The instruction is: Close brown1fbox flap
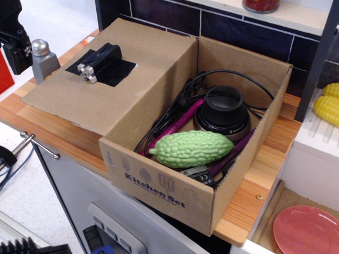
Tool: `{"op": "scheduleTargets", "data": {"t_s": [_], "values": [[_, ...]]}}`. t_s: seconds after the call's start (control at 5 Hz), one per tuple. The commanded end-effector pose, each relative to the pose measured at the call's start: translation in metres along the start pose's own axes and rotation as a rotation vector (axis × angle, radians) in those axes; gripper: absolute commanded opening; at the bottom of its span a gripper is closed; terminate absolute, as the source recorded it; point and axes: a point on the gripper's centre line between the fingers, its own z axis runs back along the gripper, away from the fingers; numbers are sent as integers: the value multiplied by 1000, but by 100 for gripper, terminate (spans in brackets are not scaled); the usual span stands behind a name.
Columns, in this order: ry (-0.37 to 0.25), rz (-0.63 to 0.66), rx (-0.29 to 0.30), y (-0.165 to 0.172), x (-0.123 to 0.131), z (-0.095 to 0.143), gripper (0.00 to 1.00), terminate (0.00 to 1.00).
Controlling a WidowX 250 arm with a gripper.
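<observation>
Brown1fbox (201, 178) sits on the worktop (268, 164), its flap (104, 80) folded out flat to the side. Claw (13, 43) hangs beside the flap's far edge; whether its fingers are apart, I cannot tell.

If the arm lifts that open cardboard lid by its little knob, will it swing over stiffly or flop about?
The flap looks like flat corrugated board lying open beside the box, so it would probably stay fairly stiff and pivot along its crease. It seems light. The knob, sitting on black tape, is small, so a grip there might slip.
</observation>
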Motion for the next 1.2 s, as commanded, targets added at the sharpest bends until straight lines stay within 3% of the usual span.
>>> {"op": "scheduleTargets", "data": {"t_s": [0.0,0.4,0.6,0.8,1.0], "values": [[0,0,0,0,0,0,100,0],[23,33,-59,-1,-4,-20,100,0],[35,47,-123,-3,-4,-29,100,0],[2,53,-210,-9,-5,-31,100,0],[1,88,-346,-15,-5,-30,100,0]]}}
